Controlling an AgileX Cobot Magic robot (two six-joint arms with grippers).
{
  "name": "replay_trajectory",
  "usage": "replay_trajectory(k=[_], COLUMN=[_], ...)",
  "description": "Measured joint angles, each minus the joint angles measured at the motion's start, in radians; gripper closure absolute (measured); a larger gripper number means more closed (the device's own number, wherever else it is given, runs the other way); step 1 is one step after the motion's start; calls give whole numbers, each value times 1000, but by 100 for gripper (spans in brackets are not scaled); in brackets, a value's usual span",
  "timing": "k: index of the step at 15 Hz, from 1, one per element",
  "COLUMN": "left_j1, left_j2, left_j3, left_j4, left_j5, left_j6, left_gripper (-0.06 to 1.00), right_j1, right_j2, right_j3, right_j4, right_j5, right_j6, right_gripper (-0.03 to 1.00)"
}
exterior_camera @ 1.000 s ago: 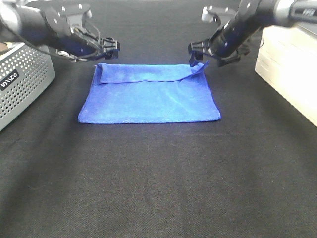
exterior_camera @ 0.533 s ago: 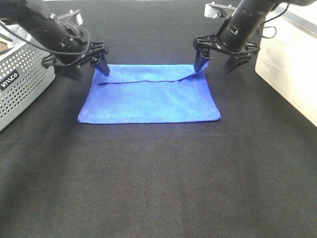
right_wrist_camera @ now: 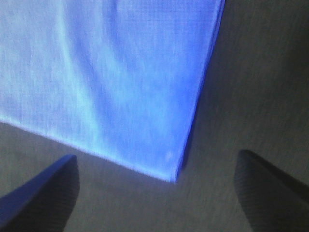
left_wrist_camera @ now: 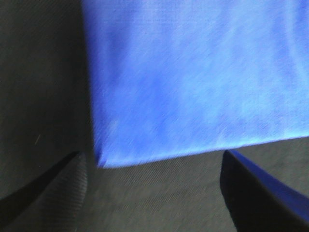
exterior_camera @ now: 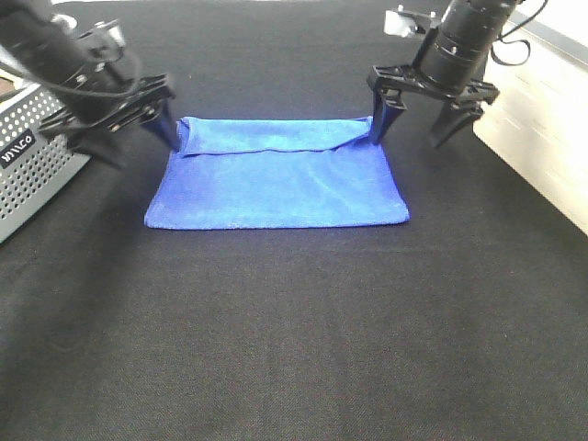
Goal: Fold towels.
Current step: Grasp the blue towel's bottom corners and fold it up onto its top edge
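Surface: black cloth covers the table [exterior_camera: 294,349]; a grey perforated basket [exterior_camera: 37,175] sits at the left edge and a white box [exterior_camera: 542,138] at the right.
Towel: the blue towel [exterior_camera: 280,179] lies flat on the far middle of the table, with a narrow flap turned over along its far edge.
Left gripper: the left gripper [exterior_camera: 138,147] points down at the far left corner, jaws spread wide and holding nothing.
Right gripper: the right gripper [exterior_camera: 409,138] points down at the far right corner, jaws also wide and empty, with its inner finger right at the slightly raised corner.
Wrist views: each shows a near towel corner lying on the black cloth.
Step, as judged: moving toward both near corners for the next fold.
Doing it well: lower both arms evenly, pinch every layer at each corner, lift together, and keep the edge taut so the fold lands square.
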Motion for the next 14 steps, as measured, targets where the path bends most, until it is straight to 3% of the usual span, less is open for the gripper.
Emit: replay_trajectory(k=[2,3,4,6,8,10,14], left_j1=[11,11,11,11,11,11,11], left_j2=[-22,-22,-22,-25,-26,-10,77], left_j3=[98,130,138,141,141,141,141], left_j4=[4,10,11,12,1,-29,-80], left_j5=[-28,-34,-50,-116,-179,-217,-237], left_j6=[-7,-12,-12,-29,-35,-35,-7], left_gripper=[21,21,21,21,21,22,22], right_j1=[-12,-34,-83,-144,-154,-154,-154], right_j2=[-68,-110,-148,-155,-155,-155,-135], right_j3=[154,246,351,429,454,456,456], right_j4=[28,90,216,368,409,439,405], right_j5=[-60,-115,-171,-201,-242,-278,-307], right_j6=[-14,-51,-144,-277,-375,-397,-419], right_gripper=[15,15,15,15,15,15,15])
